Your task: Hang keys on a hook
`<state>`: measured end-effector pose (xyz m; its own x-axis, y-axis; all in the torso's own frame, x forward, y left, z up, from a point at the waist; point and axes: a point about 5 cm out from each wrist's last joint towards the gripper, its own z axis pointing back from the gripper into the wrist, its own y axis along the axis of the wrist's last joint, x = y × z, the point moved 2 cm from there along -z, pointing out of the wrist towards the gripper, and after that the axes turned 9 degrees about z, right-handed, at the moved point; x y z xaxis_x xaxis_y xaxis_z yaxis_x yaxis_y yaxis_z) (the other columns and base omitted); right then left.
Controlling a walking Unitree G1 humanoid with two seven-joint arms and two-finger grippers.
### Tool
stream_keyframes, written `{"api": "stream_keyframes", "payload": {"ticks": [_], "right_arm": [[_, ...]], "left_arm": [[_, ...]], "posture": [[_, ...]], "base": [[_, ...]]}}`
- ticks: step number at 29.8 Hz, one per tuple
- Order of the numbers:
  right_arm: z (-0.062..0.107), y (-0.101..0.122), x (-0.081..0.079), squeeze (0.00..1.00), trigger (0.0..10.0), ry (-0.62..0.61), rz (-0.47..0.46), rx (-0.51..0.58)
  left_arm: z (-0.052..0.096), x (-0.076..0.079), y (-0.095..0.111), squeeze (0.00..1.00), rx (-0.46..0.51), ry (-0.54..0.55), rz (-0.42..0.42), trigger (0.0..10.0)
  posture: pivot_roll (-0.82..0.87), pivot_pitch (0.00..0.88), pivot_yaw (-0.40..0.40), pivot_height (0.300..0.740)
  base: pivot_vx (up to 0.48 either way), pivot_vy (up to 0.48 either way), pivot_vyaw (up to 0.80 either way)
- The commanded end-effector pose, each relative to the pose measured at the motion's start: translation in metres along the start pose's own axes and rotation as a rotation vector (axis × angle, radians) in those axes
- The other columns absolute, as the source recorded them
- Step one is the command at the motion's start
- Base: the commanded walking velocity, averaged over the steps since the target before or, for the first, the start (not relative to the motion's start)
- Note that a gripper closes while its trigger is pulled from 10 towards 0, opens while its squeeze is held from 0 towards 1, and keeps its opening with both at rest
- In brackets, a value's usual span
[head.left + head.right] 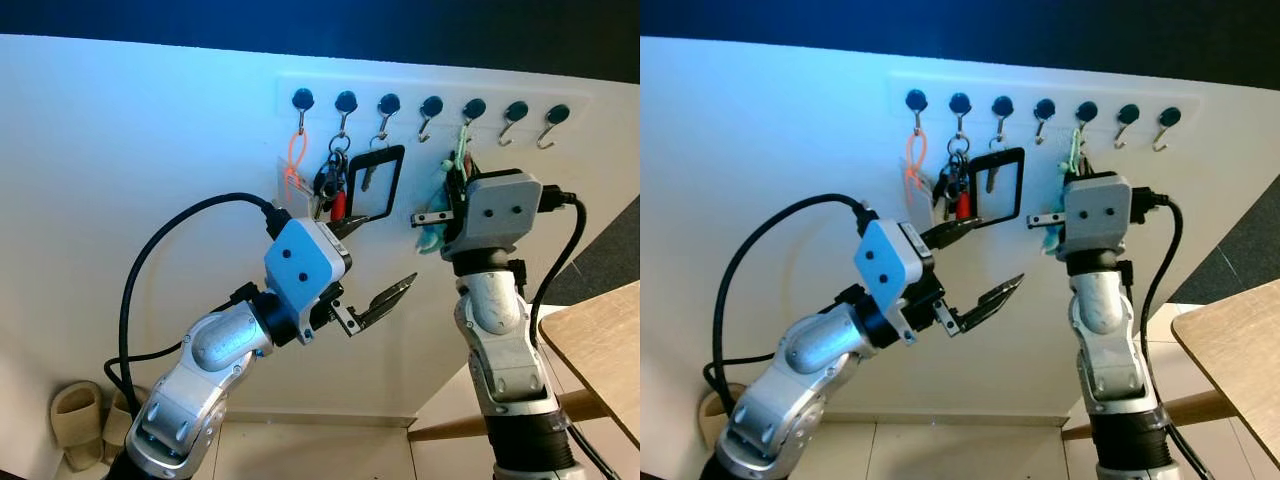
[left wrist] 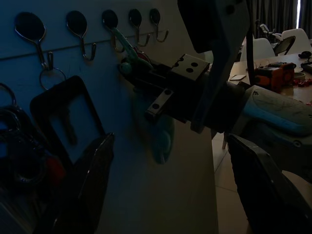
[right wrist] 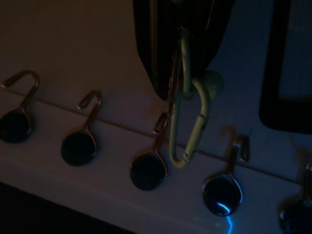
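Right gripper [image 3: 181, 73] is up at the hook rail [image 1: 430, 95], fingers pinching the pale green carabiner [image 3: 187, 126] of the keys against the fifth hook [image 3: 158, 129], not visibly hooked yet, while the left gripper [image 1: 375, 270] hovers, fingers spread.

A white wall [image 1: 150, 130] stands in front, lit with a cold bluish light, and above its top edge the room is dark. At its foot lies a floor of pale tiles [image 1: 300, 455], where a pair of beige slippers [image 1: 85, 420] rests against the wall. On the right, the corner of a light wooden desk [image 1: 600, 340] comes into view, with a dark carpet [image 1: 610, 255] behind it.
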<state>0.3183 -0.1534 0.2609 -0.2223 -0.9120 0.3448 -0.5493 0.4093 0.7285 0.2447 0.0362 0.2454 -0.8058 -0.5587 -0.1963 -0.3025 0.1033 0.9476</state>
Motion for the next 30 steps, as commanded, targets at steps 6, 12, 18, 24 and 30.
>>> {"api": "stream_keyframes", "payload": {"ticks": [6,12,18,24,30], "right_arm": [[0.003,0.007,0.004,0.0,0.0,-0.034,-0.049,0.024],[0.005,0.012,0.01,0.0,0.0,-0.058,-0.031,0.059],[0.009,0.015,0.012,0.0,0.0,-0.061,-0.001,0.075],[0.013,0.011,0.02,0.0,0.0,-0.089,0.045,0.056],[0.014,0.008,0.028,0.0,0.0,-0.108,0.073,0.046]], "left_arm": [[0.0,0.003,0.002,0.0,0.002,-0.006,-0.004,10.0],[0.0,0.002,0.003,0.0,0.003,-0.007,-0.005,10.0],[0.0,0.002,0.004,0.0,0.006,-0.009,-0.003,10.0],[-0.001,0.0,0.005,0.0,0.032,0.011,0.013,10.0],[-0.002,-0.001,0.006,0.0,0.036,0.015,0.012,10.0]], "posture": [[0.07,0.113,-0.083,0.74],[0.06,0.114,-0.078,0.74],[0.06,0.116,-0.073,0.74],[0.06,0.12,-0.062,0.74],[0.06,0.119,-0.056,0.74]], "base": [[0.0,0.0,0.0],[0.0,0.0,0.0],[0.0,0.0,0.0],[0.0,0.0,0.0],[0.0,0.0,0.0]]}}
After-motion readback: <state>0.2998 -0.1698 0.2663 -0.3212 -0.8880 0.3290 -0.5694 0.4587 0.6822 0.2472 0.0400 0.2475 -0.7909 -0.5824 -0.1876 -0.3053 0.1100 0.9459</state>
